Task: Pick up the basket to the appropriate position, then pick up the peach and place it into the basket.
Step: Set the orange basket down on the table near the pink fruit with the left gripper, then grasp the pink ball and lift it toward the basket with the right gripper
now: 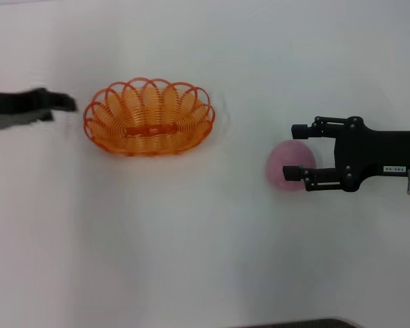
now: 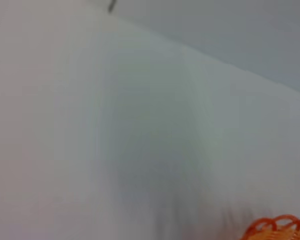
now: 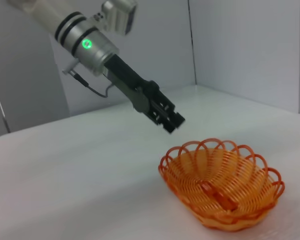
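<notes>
Bright orange oval wire-loop basket point(image 1: 149, 117) sits on the white desk point(image 1: 191, 239), empty, so it is ready to receive fruit. Right tool point(image 1: 299, 152) is spread, fingers above the round pink fuzzy peach point(image 1: 290, 166), likely lining up a grasp. Left tool point(image 3: 173, 121) hangs raised just beside the basket, partly open.

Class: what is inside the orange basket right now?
Nothing: the basket holds only its own wire floor. The peach sits on the table below the right gripper's open fingers.
</notes>
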### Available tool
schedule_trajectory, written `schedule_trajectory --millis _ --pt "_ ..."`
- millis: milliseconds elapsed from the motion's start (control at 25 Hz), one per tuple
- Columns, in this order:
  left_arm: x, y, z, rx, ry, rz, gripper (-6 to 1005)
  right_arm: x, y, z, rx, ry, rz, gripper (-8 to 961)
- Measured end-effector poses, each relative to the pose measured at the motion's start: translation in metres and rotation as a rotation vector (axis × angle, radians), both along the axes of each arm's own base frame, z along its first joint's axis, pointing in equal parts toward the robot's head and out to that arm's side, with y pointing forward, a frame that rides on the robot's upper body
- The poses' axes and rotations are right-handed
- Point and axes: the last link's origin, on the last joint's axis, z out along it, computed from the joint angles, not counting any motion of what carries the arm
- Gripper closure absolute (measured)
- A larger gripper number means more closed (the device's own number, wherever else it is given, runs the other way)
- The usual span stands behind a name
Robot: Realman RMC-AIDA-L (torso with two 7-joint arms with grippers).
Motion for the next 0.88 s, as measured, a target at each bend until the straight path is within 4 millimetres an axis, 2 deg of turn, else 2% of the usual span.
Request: schedule_trajectory --millis 40,80,200,440,560,680,880 --pt "0.000 -0.002 0.017 0.046 0.024 -0.057 529 -0.001 0.000 0.001 -0.001 0.007 -0.007 184" --pt "0.000 -0.002 0.017 0.046 0.024 -0.057 509 -0.001 0.001 0.001 -0.003 0.015 -0.016 184" --pt "0.006 -0.008 0.036 0.086 0.033 -0.221 483 -0.004 0.004 0.004 -0.006 0.049 -0.060 185" --pt "0.030 -0.039 0.051 0.111 -0.055 -0.698 464 -0.009 0.010 0.010 -0.026 0.099 -0.129 186" --pt "0.020 -0.054 0.047 0.092 -0.046 -0.820 454 -0.011 0.015 0.013 -0.044 0.121 -0.175 187" --pt "0.001 -0.072 0.034 0.071 -0.016 -0.925 384 -0.013 0.020 0.018 -0.064 0.134 -0.224 188" --pt "-0.030 -0.095 0.013 0.104 -0.021 -0.969 267 -0.017 0.031 0.025 -0.085 0.129 -0.261 190"
